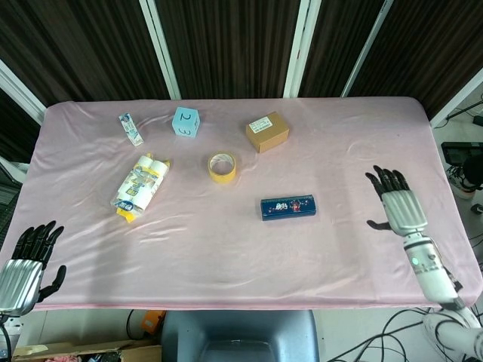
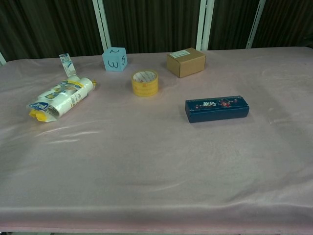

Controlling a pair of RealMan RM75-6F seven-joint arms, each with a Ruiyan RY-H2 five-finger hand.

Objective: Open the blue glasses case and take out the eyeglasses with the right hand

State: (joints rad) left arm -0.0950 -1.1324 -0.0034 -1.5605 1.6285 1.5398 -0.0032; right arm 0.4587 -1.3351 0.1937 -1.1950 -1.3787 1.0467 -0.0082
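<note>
The blue glasses case [image 1: 287, 207] lies closed on the pink tablecloth, right of centre; the chest view shows the blue glasses case [image 2: 216, 108] as a long dark box with a printed lid. My right hand [image 1: 395, 205] hovers over the table to the right of the case, fingers spread, holding nothing. At the near left corner, off the table edge, my left hand [image 1: 29, 258] is spread and empty. The chest view shows neither hand. The eyeglasses are hidden.
A yellow tape roll [image 1: 222, 167], a brown cardboard box [image 1: 267, 131], a light blue cube [image 1: 186, 121], a small sachet [image 1: 130, 128] and a pack of white bottles [image 1: 139, 186] lie on the far and left parts of the tablecloth [image 1: 226, 249].
</note>
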